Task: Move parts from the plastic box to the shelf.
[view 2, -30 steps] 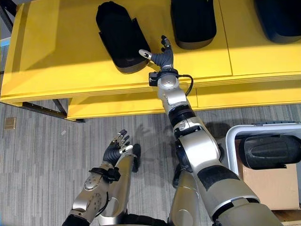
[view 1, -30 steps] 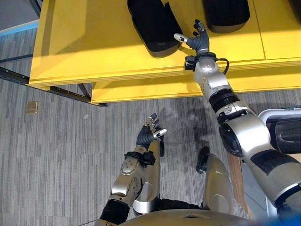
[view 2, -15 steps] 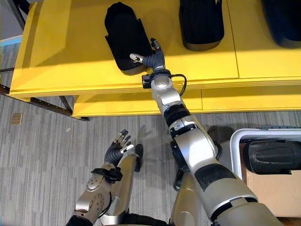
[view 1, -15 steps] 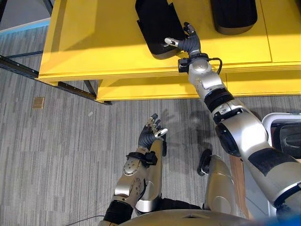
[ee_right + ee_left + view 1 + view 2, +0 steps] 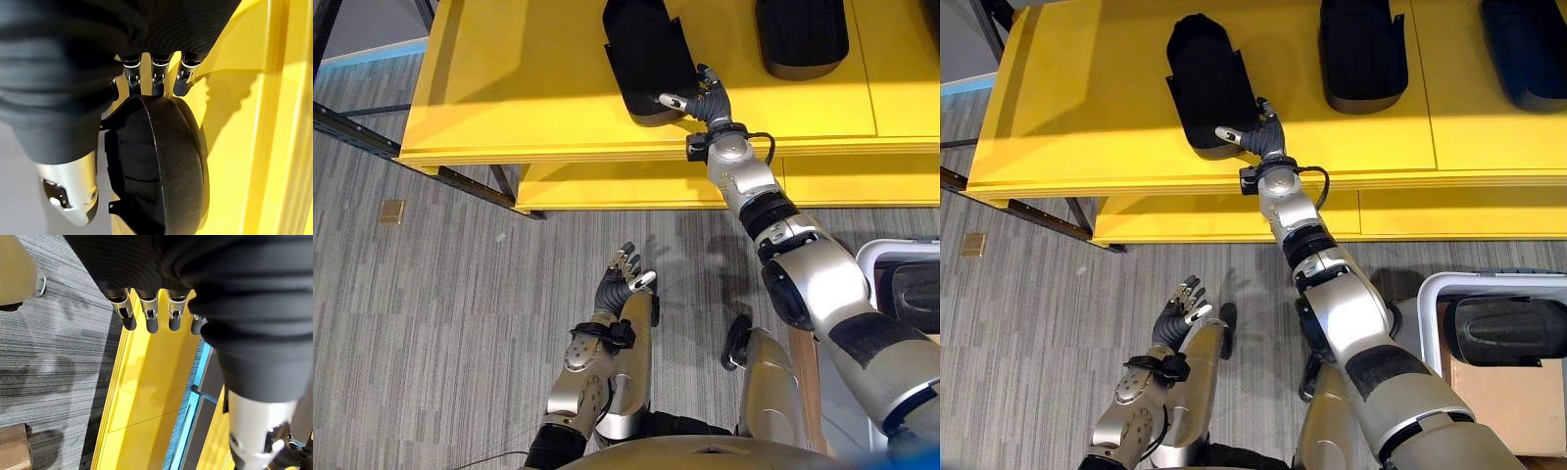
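Note:
Three black moulded parts lie on the yellow shelf (image 5: 509, 78): the leftmost part (image 5: 646, 54), a second part (image 5: 800, 34), and a third part (image 5: 1523, 49) at the far right. My right hand (image 5: 702, 98) reaches over the shelf's front edge and rests against the near end of the leftmost part (image 5: 171, 161). Its fingers (image 5: 154, 81) lie straight on the rim, with the thumb stretched along the part's end. My left hand (image 5: 622, 284) hangs open over the floor, palm inward and holding nothing. Another black part (image 5: 1508, 328) lies in the white plastic box (image 5: 1422, 304) at the lower right.
A lower yellow tier (image 5: 607, 186) juts out below the shelf's front edge. A dark metal frame leg (image 5: 372, 147) runs along the floor at the left. A cardboard box (image 5: 1498, 392) sits under the plastic box. Grey carpet lies between me and the shelf.
My right hand has moved left across the shelf, from beside the leftmost black part to touching its near end. The view has shifted slightly. The left hand has stayed put.

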Tool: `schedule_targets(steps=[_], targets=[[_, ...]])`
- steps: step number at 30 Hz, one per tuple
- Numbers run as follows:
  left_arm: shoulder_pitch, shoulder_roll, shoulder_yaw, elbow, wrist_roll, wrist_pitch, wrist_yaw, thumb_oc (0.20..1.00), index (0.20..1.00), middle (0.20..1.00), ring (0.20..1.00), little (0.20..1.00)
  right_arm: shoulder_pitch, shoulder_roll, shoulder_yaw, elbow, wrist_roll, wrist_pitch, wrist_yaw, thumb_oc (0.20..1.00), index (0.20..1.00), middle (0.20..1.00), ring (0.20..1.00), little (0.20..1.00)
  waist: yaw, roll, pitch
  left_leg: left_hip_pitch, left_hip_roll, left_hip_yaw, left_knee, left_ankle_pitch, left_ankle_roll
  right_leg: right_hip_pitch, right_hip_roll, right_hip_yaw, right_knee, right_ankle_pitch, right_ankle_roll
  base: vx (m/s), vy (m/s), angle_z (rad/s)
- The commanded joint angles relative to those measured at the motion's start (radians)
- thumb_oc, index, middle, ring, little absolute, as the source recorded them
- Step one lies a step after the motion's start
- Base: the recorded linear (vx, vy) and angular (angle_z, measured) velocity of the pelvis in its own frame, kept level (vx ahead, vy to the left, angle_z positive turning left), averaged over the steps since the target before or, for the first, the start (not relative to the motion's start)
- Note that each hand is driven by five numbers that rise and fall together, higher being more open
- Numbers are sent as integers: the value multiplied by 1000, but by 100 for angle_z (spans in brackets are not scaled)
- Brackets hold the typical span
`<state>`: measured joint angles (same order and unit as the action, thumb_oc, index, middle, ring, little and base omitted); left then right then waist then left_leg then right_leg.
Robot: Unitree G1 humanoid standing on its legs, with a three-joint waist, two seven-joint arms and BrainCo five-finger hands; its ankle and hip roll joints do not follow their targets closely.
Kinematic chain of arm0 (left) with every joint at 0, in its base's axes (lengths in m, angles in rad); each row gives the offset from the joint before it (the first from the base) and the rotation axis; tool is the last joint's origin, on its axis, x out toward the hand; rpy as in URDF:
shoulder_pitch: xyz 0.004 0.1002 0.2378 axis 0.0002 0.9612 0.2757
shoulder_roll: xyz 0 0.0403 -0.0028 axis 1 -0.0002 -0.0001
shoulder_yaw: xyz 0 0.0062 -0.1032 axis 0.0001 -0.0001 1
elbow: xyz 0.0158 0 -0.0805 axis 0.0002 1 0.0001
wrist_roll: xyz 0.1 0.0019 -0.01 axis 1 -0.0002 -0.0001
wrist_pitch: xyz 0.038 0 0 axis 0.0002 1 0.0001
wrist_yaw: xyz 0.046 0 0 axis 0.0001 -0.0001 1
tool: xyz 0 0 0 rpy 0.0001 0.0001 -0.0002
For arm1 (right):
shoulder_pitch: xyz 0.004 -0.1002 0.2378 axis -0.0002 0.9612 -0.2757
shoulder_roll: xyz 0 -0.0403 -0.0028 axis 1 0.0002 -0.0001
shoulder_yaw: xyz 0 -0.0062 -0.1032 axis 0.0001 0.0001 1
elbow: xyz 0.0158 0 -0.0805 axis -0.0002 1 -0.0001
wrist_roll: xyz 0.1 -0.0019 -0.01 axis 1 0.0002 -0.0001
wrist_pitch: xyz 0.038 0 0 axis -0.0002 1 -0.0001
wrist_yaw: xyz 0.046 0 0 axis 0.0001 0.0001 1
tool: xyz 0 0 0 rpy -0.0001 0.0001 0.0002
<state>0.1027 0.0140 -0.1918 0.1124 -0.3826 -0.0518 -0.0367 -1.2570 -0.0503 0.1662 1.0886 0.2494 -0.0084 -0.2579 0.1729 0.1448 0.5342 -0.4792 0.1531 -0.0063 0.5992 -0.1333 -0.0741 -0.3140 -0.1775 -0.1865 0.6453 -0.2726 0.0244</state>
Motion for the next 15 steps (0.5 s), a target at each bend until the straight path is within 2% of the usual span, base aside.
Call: schedule_targets(steps=[1,15], targets=[[35,-13,-41,-45,-18,-36,-7,1000,1000,1000,1000,1000,-2,38,-34,-12,-9,-30,25,1000,1000,1000,1000,1000,21,32,-14,51,97,-15,12,199,-111,-16,-106,108,22,355,35,0,0,0],[53,-16,-37,-46,-24,-37,-15,1000,1000,1000,1000,1000,40,112,-41,-33,-15,-30,43,1000,1000,1000,1000,1000,43,34,-14,70,103,-12,19,190,-113,14,-97,101,16,359,31,0,0,0]])
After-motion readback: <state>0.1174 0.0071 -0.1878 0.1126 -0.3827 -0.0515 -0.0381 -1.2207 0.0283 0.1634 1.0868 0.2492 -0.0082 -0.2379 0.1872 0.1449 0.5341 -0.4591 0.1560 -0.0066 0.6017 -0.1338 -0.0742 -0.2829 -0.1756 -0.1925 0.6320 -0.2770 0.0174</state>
